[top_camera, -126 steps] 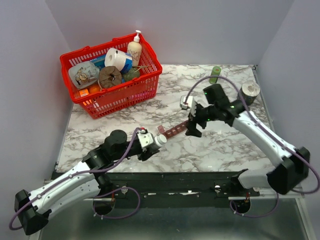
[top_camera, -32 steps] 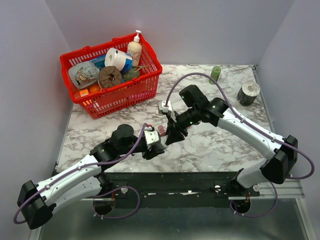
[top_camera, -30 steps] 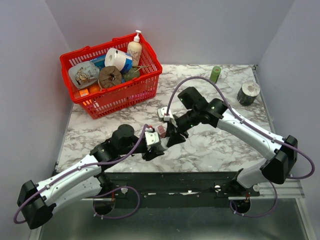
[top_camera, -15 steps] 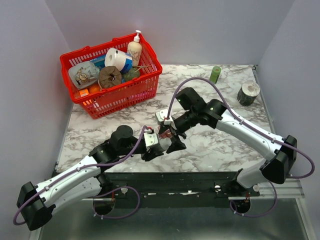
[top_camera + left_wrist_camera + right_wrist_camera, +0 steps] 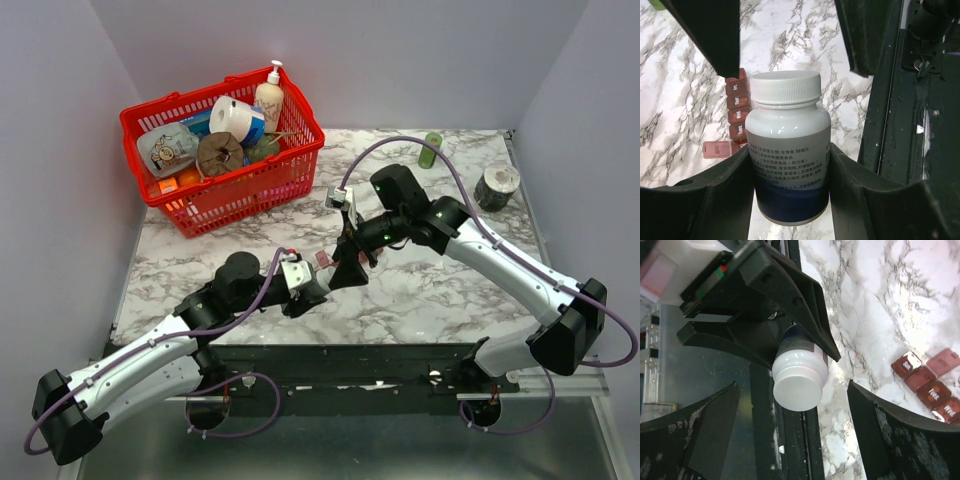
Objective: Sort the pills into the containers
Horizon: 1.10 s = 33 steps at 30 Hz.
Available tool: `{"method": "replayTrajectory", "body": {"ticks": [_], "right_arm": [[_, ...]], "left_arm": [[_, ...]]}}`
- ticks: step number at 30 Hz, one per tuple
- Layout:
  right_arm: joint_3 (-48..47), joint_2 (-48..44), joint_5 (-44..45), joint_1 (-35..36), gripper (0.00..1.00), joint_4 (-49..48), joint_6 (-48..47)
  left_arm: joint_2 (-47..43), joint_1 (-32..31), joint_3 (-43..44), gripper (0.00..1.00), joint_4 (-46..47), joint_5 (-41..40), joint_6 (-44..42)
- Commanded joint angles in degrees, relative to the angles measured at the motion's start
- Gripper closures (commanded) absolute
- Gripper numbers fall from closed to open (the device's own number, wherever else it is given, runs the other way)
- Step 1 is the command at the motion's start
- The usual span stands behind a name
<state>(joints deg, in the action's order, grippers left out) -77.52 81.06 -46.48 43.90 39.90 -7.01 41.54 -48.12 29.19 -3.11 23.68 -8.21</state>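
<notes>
The right claw [image 5: 348, 270] has swung across the marble worktop [image 5: 430, 290] to the left claw [image 5: 312, 290], which clenches a white-capped pill bottle [image 5: 788, 150]; the right hangs released, fingers flanking the cap [image 5: 799, 382]; just beyond, the red-brown pill organiser [image 5: 736, 112] lies flat, one lid open.

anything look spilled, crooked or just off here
Nothing looks spilled or damaged. The only oddity is on the pill organizer, where one lid is flipped open sideways while its neighbours are shut. The pill bottle gripped in the left gripper has its cap on.
</notes>
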Motion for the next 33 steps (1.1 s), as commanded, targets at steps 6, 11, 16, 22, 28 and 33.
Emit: {"method": "replayTrajectory", "body": {"ticks": [6,11,16,22,28,33], "right_arm": [[0.6,1.6,3.2,1.4,0.19,-1.2,4.2],[-0.4,3.0,3.9,2.0,0.26,-1.1,4.4],[-2.0,4.1,3.3,2.2,0.58,0.1,3.6],[-4.7,3.6,-3.3,2.7,0.85,7.2,-12.5],[-3.3,0.9,-11.4,3.1,0.83,13.2,-51.0],[-5.5,5.0,-10.9,3.3,0.81,17.7,-69.2]], "left_arm": [[1.0,-0.3,0.3,1.0,2.3,-2.5,1.2],[1.0,-0.3,0.5,1.0,2.1,-2.8,1.3],[0.7,-0.3,0.6,1.0,1.8,-3.1,1.2],[0.6,-0.2,0.2,1.0,0.5,-0.3,-0.9],[2.2,-0.2,0.0,1.0,-0.9,5.7,-3.9],[3.2,-0.2,0.3,1.0,-1.8,6.3,-4.7]]}}
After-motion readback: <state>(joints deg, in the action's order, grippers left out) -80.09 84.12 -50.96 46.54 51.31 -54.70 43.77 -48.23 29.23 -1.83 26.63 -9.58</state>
